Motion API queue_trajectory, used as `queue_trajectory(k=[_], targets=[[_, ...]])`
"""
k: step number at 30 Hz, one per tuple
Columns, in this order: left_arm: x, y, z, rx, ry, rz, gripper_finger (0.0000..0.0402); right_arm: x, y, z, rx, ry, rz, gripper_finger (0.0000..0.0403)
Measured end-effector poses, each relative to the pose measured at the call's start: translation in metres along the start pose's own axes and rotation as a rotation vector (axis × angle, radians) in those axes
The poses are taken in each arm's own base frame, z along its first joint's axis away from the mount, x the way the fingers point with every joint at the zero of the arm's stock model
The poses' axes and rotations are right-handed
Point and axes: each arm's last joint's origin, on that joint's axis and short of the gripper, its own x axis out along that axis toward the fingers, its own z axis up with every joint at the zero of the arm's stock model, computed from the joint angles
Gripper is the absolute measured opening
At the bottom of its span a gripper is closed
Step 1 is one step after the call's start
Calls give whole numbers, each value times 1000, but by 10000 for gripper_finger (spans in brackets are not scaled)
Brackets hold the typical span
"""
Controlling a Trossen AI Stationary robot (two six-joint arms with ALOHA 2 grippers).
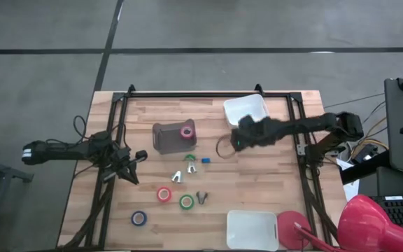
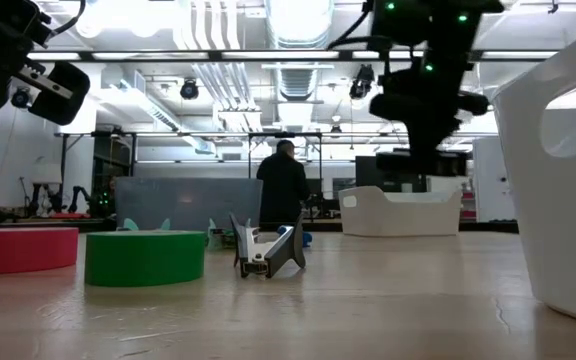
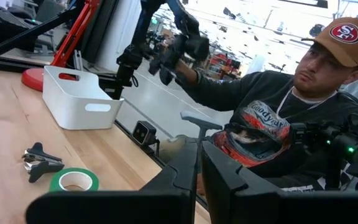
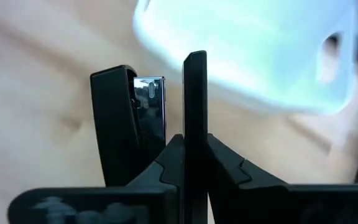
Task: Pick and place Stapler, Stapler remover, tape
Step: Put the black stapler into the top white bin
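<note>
My right gripper (image 1: 242, 140) hangs above the table beside the far white bin (image 1: 245, 110), shut on a black and chrome stapler (image 4: 148, 106). The pink tape (image 1: 186, 131) sits on a grey box (image 1: 168, 138). The red tape (image 1: 164, 194), green tape (image 1: 186, 201) and blue tape (image 1: 139, 218) lie flat on the near part of the table. A silver staple remover (image 1: 177, 176) and a dark one (image 1: 201, 197) lie close to them. My left gripper (image 1: 136, 159) waits shut at the table's left side. My right gripper has the stapler between its two fingers. Its black body with the chrome strip (image 4: 156, 102) and a thin black part (image 4: 194, 93) stick out forward along the fingers. The stapler is lifted clear of the table. Which end the fingers have is hidden by the gripper itself.
A second white bin (image 1: 252, 229) stands at the near edge and looms at the right of the low view (image 2: 568, 180). A small blue thing (image 1: 206, 160) and a greenish piece (image 1: 189, 157) lie mid-table. A person (image 3: 278, 124) sits beyond the table.
</note>
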Motion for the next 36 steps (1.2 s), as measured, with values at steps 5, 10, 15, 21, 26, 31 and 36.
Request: queue_trajectory(k=[5,10,15,21,26,31,36], targets=[[0,0,0,0,0,0,23,6,-26,43,80,-13,-26,37],[0,0,0,0,0,0,23,25,-47,76,104,28,-57,37],[0,0,0,-1,1,0,23,54,-65,90,126,105,-101,38],[0,0,0,0,0,0,23,85,-72,92,125,181,-145,38],[0,0,0,0,0,0,23,105,-73,95,103,191,-154,38],[0,0,0,-1,0,0,23,118,-71,95,77,210,-166,38],[0,0,0,0,0,0,23,133,-68,92,-16,241,-169,38]])
